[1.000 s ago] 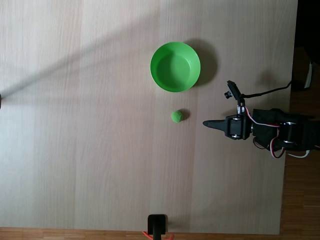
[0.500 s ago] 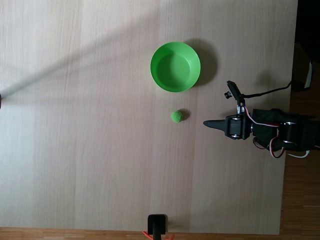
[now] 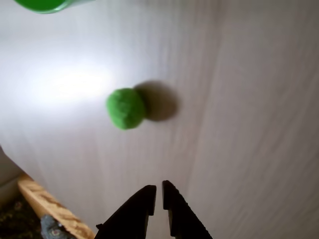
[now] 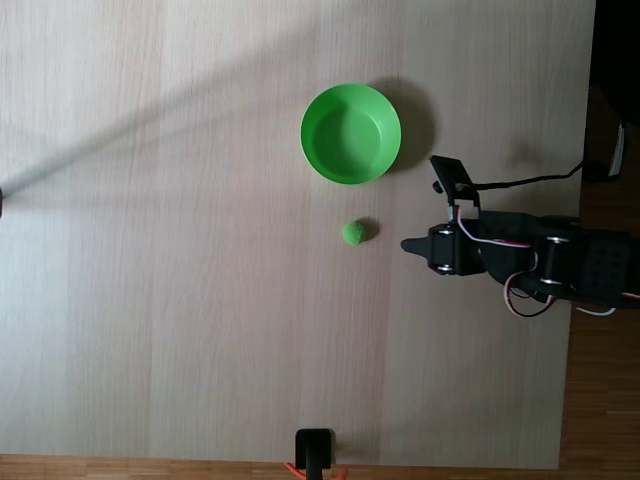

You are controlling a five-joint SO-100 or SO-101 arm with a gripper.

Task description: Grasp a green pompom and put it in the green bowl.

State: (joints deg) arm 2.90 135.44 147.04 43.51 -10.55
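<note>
Gripper (image 3: 158, 191) nearly closed, holding nothing, pointed at small fuzzy green pompom (image 4: 353, 232), which lies loose mid-tabletop (image 4: 180, 300), toward right edge. Round green plastic bowl (image 4: 350, 133) just beyond, toward top edge, empty for the drop.

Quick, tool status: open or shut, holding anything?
Tool: shut, holding nothing; only a thin slit shows between the fingertips. The green pompom lies on the table, ahead of the tool and untouched.
</note>
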